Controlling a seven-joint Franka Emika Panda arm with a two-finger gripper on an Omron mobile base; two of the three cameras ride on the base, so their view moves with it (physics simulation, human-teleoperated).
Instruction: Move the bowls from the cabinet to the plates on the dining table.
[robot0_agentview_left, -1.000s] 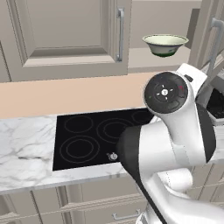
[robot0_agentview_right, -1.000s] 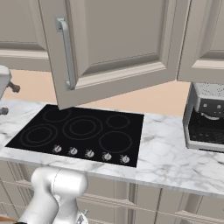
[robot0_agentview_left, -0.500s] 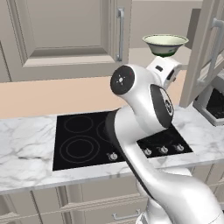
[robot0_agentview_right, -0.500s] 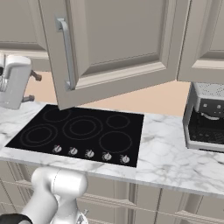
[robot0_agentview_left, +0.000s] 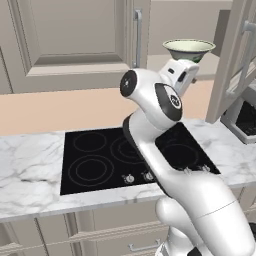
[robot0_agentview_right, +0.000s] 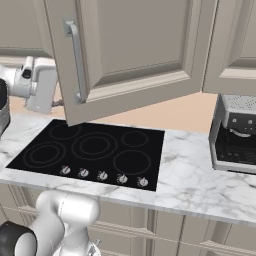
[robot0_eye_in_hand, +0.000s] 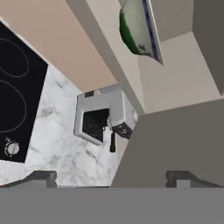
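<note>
left base view has the cream-green bowl (robot0_agentview_left: 189, 50) on the cabinet (robot0_agentview_left: 210, 70) shelf, with the gripper (robot0_agentview_left: 186, 75) just below it, jaws wide apart. risk from here looks like clipping the open door (robot0_agentview_left: 235, 60) beside the bowl, or nudging the bowl off the shelf.

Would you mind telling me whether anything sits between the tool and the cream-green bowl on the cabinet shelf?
Nothing visible does. The cream-green bowl stands on the open cabinet shelf, with the open tool just below and in front of it. The open cabinet door hangs off to the right of the bowl, beside that path rather than across it.
</note>
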